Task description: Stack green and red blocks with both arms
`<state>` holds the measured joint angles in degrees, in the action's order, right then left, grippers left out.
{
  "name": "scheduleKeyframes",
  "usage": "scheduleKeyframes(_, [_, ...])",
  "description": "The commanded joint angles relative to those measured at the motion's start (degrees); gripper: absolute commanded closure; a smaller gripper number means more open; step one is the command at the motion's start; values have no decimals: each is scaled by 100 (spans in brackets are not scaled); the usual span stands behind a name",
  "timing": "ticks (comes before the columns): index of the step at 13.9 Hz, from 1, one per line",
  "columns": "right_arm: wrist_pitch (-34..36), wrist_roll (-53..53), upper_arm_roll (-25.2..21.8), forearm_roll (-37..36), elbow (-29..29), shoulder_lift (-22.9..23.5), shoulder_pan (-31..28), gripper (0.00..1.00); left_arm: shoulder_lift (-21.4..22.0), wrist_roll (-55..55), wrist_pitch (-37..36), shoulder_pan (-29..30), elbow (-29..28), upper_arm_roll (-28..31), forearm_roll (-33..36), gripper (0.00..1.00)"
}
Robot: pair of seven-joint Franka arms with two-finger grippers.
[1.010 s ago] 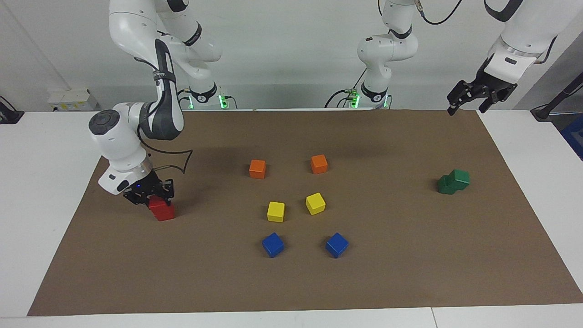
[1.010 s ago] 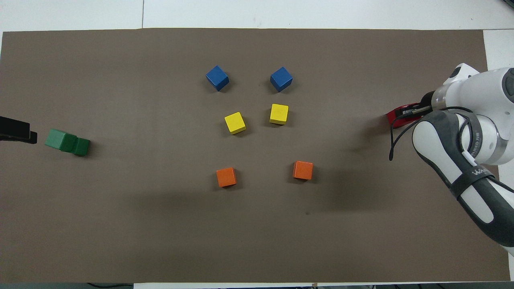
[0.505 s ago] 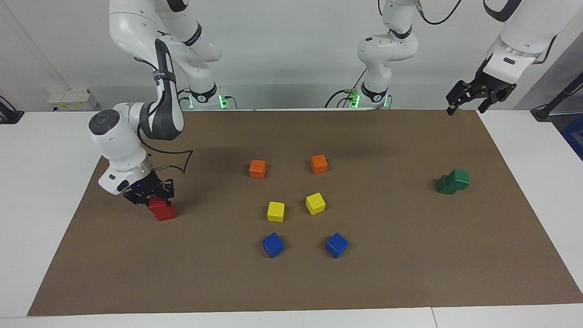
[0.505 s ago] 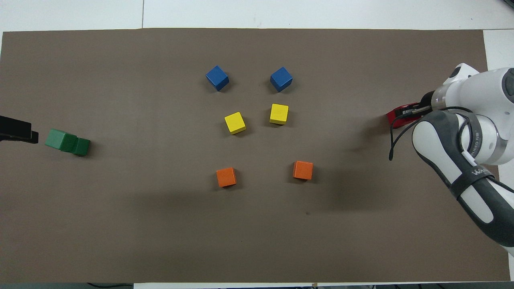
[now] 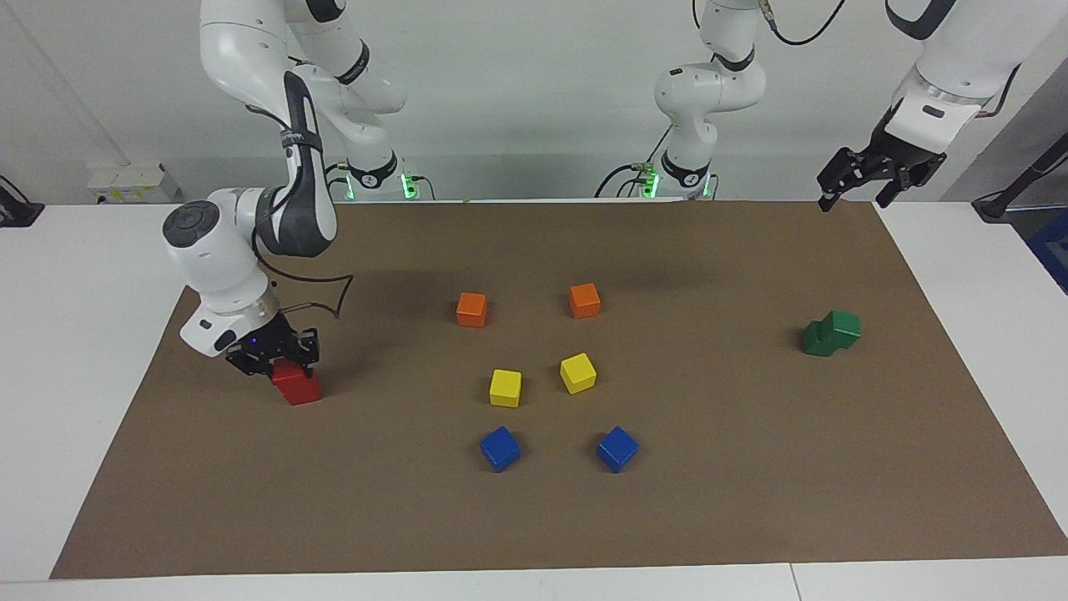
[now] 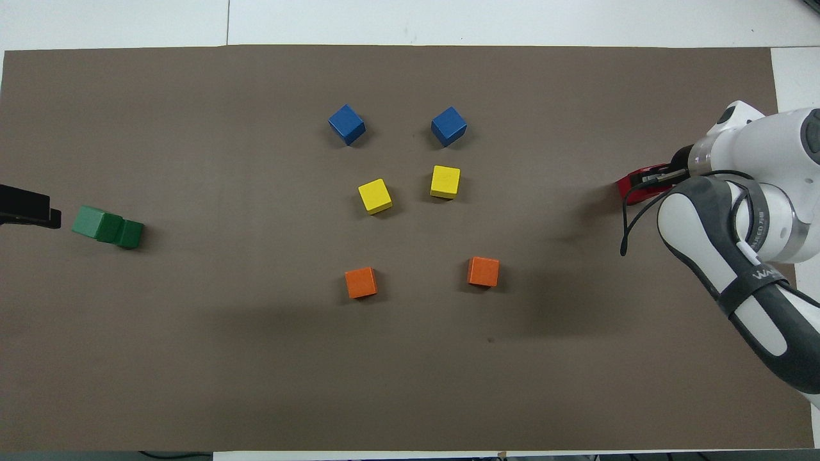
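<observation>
Two dark green blocks (image 5: 830, 332) sit stacked toward the left arm's end of the mat, the upper one set off to one side; they also show in the overhead view (image 6: 106, 226). My left gripper (image 5: 855, 194) hangs open and empty in the air over the mat's corner by the left arm's base, well above the green blocks. My right gripper (image 5: 279, 361) is low on top of a red block (image 5: 297, 388) at the right arm's end of the mat. Only a red edge (image 6: 631, 191) shows in the overhead view. A second red cube cannot be told apart.
Two orange cubes (image 5: 471, 309) (image 5: 584, 300), two yellow cubes (image 5: 505, 388) (image 5: 577, 372) and two blue cubes (image 5: 500, 448) (image 5: 617, 448) stand in pairs at the middle of the brown mat (image 5: 751, 501), the orange nearest the robots, the blue farthest.
My left gripper has stayed high above the green blocks. My right gripper and the red block have hardly moved.
</observation>
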<state>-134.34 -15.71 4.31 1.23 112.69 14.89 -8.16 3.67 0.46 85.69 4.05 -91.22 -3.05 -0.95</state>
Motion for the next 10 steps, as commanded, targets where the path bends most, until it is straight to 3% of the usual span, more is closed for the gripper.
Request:
scheduleKeyframes(1, [-171,-214,34,44,78,-4,-63,25,46,-55,36,-10,8,-2,60,0])
scheduleKeyframes(3, [-171,-214,34,44,78,-4,-63,15,37,-55,45,-27,17,-2,60,0])
scheduleKeyframes(8, [-119,-205,34,44,43,-4,-63,12,46,-81,89,-53,8,-2,60,0])
scheduleKeyframes(10, [-22,-161,34,62,7,-48,-72,2,46,-82,89,-71,17,-2,51,0])
